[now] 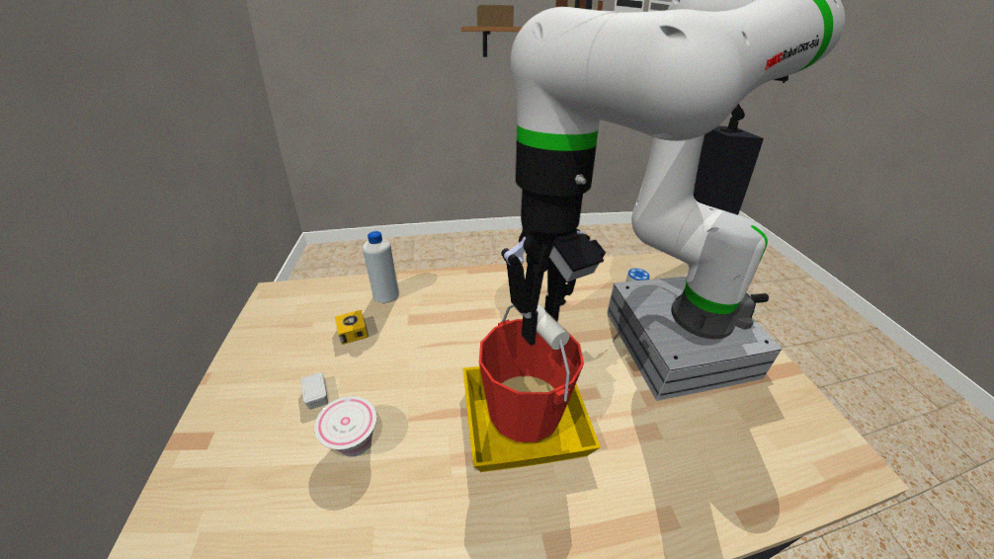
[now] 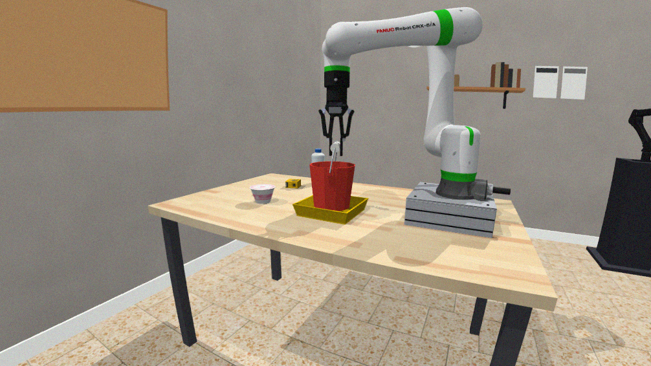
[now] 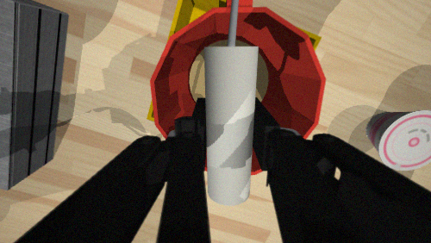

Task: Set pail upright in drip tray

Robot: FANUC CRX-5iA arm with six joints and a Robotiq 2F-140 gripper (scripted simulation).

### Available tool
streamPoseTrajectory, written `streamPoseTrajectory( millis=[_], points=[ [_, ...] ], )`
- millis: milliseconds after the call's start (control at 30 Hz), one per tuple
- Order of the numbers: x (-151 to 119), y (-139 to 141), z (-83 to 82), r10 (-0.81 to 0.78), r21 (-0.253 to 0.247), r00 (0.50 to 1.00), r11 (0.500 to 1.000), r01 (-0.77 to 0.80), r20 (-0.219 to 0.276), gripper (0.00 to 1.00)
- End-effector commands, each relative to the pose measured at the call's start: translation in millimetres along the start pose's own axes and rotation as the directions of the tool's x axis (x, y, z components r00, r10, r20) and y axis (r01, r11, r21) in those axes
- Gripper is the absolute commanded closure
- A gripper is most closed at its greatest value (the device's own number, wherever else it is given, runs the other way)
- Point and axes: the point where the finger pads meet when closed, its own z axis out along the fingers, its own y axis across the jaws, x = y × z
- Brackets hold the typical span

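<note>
A red pail (image 1: 526, 399) (image 2: 332, 186) (image 3: 297, 82) is upright inside the yellow drip tray (image 1: 528, 451) (image 2: 318, 213) (image 3: 183, 13), its base down near the tray's floor. Whether the base touches the floor I cannot tell. Its wire bail is raised, with a white cylindrical grip (image 1: 552, 328) (image 2: 335, 147) (image 3: 228, 125) on top. My gripper (image 1: 540, 326) (image 2: 336, 145) (image 3: 227, 113) hangs straight above the pail and is shut on that white grip. The tray sits near the middle of the wooden table (image 1: 278, 500) (image 2: 409, 255).
A white bottle with a blue cap (image 1: 379, 268) (image 2: 318, 156) stands at the back left. A small yellow box (image 1: 350, 325) (image 2: 292, 183), a small grey block (image 1: 313, 389) and a pink-and-white cup (image 1: 345, 424) (image 2: 262, 192) (image 3: 402, 140) lie left of the tray. The grey robot base (image 1: 691, 340) (image 2: 450, 211) (image 3: 30, 86) stands to the right.
</note>
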Motion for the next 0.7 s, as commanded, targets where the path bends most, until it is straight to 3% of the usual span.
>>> streamPoseTrajectory(
  millis=[0,667],
  points=[
    [0,1,1.7,0.0,-0.002,1.0,1.0,0.0,0.0,0.9],
    [0,1,17.2,0.0,-0.002,1.0,1.0,0.0,0.0,0.9]
  ],
)
